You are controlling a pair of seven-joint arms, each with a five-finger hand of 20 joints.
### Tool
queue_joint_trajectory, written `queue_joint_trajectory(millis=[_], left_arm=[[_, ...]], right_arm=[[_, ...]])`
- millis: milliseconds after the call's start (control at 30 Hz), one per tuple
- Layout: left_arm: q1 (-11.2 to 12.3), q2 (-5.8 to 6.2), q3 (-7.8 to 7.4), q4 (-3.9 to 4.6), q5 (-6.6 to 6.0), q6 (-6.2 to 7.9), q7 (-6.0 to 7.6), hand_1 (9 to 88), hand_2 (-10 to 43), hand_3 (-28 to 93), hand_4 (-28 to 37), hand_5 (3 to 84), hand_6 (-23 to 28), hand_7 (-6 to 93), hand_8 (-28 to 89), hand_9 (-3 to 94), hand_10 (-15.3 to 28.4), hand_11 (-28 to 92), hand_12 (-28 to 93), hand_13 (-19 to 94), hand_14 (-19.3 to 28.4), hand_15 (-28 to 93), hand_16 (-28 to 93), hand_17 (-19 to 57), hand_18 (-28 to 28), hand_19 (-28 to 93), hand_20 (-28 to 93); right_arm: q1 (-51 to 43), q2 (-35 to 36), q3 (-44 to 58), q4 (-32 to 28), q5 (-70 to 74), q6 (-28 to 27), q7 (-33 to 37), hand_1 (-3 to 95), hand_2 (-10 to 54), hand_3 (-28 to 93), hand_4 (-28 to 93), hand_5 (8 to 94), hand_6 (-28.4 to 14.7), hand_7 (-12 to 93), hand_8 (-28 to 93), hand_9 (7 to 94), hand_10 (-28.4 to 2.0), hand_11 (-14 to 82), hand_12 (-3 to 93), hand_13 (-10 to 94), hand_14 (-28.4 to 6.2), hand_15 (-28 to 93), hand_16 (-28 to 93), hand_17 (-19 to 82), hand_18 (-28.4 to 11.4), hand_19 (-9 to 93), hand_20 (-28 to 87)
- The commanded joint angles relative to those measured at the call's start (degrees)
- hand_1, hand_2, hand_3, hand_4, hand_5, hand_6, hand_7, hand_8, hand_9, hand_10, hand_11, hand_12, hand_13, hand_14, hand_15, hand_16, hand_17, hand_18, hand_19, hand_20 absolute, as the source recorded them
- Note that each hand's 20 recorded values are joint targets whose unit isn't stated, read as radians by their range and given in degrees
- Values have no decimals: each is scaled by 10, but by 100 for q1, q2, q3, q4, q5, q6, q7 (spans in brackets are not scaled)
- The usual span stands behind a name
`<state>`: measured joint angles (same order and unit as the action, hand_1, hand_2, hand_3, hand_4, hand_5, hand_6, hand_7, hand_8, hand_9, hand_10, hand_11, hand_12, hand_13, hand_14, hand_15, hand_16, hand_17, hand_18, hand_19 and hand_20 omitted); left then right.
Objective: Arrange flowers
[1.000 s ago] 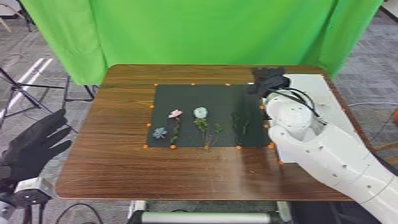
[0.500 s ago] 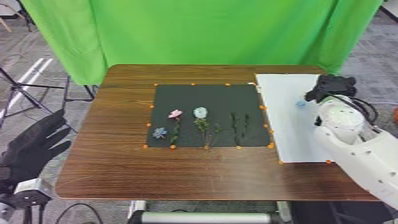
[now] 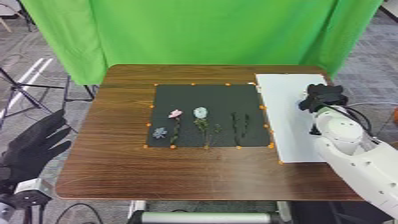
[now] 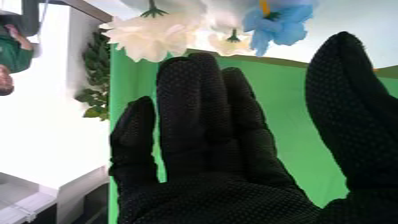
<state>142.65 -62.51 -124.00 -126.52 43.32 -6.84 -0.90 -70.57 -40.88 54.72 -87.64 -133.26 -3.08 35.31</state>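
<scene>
In the head view, the right hand (image 3: 322,97) kinda blocks the upper right of the white sheet (image 3: 289,120), and the left hand (image 3: 34,145) gets clipped at the left edge. Dark sprigs (image 3: 235,127) near center: leaves too tiny to make out. Wrist view chops off the blue flower's (image 4: 282,29) stem.

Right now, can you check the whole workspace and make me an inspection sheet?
Surface: brown wooden table, dark rectangular mat, white rectangular sheet.
Job's things: pink flower, pale round flower, small blue flower on mat; frilly cream flower near right robot hand.
Clutter: small orange dots edging mat.
Robot hands: left robot hand open beside table; right open over sheet.
Cables: black cable on floor.
Surroundings: green cloth curtain behind table, grey floor.
</scene>
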Motion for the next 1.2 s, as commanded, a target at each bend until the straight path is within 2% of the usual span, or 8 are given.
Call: queue_joint_trajectory(millis=[33, 267, 400, 500, 633, 867, 1067, 1200], left_arm=[[9, 33, 6, 9, -21, 11, -18, 237, -30, 681, -279, 212, 7, 161, -84, 162, 84, 73, 226, 114, 107, 90, 105, -134, 176, 325, 97], [-10, 59, 4, 18, -24, -3, -44, 235, -31, 683, -279, 211, 7, 161, -84, 161, 84, 73, 226, 115, 107, 90, 105, -135, 177, 325, 97], [-32, 88, 7, 36, -30, -17, -59, 236, -29, 681, -280, 212, 7, 161, -84, 161, 83, 73, 227, 115, 107, 90, 105, -135, 177, 325, 97], [-27, 94, 13, 32, -29, -15, -55, 237, -29, 681, -280, 212, 7, 161, -84, 162, 84, 73, 226, 115, 107, 91, 105, -135, 177, 325, 97], [-14, 83, 7, 29, -25, -6, -55, 236, -30, 682, -279, 212, 7, 161, -84, 162, 84, 73, 226, 115, 107, 91, 105, -135, 177, 325, 97], [-13, 64, 8, 21, -17, 0, -58, 237, -30, 682, -280, 212, 8, 161, -84, 161, 83, 72, 226, 115, 108, 91, 105, -134, 176, 324, 97], [40, 40, -13, -9, -18, 27, -48, 237, -30, 683, -280, 212, 8, 162, -84, 162, 84, 73, 226, 115, 107, 90, 105, -134, 176, 324, 97], [6, 44, 28, 12, -20, 17, -76, 237, -30, 683, -280, 212, 7, 163, -85, 162, 83, 73, 226, 115, 107, 90, 105, -134, 176, 325, 97]], right_arm=[[-20, -7, -132, 154, -111, 197, -157, 275, -95, 869, -283, 410, -7, 287, -153, 535, -70, 198, 170, 504, -79, 736, 212, 151, -197, 769, 573], [54, -67, -343, 367, -121, 602, -442, 310, -95, 871, -283, 448, 28, 322, -176, 585, -48, 188, 157, 554, -63, 722, 221, 168, -194, 772, 569], [38, -57, -410, 390, -173, 840, -677, 361, -95, 861, -282, 535, 60, 363, -189, 675, -26, 185, 153, 611, -47, 715, 241, 193, -188, 779, 568], [5, -39, -462, 384, -160, 1081, -817, 426, -95, 784, -283, 607, 64, 447, -98, 790, -18, 114, 262, 658, -41, 708, 269, 209, -185, 781, 573], [-71, -42, -402, 367, -172, 1235, -1072, 470, -95, 774, -283, 725, 65, 456, -60, 901, -23, 94, 354, 710, -39, 728, 285, 233, -183, 787, 578], [-119, 4, -341, 243, -79, 1685, -1152, 483, -95, 788, -283, 767, 56, 428, -51, 929, -23, 100, 385, 740, -30, 734, 294, 255, -183, 792, 579], [-30, -107, -306, -368, -33, 2110, -1244, 482, -95, 797, -283, 772, 54, 422, -42, 935, -27, 96, 390, 745, -29, 734, 300, 260, -186, 795, 580], [211, -398, -530, -774, 55, 2114, -1336, 482, -95, 800, -283, 773, 53, 419, -40, 936, -28, 93, 391, 744, -30, 737, 304, 260, -187, 795, 582]])
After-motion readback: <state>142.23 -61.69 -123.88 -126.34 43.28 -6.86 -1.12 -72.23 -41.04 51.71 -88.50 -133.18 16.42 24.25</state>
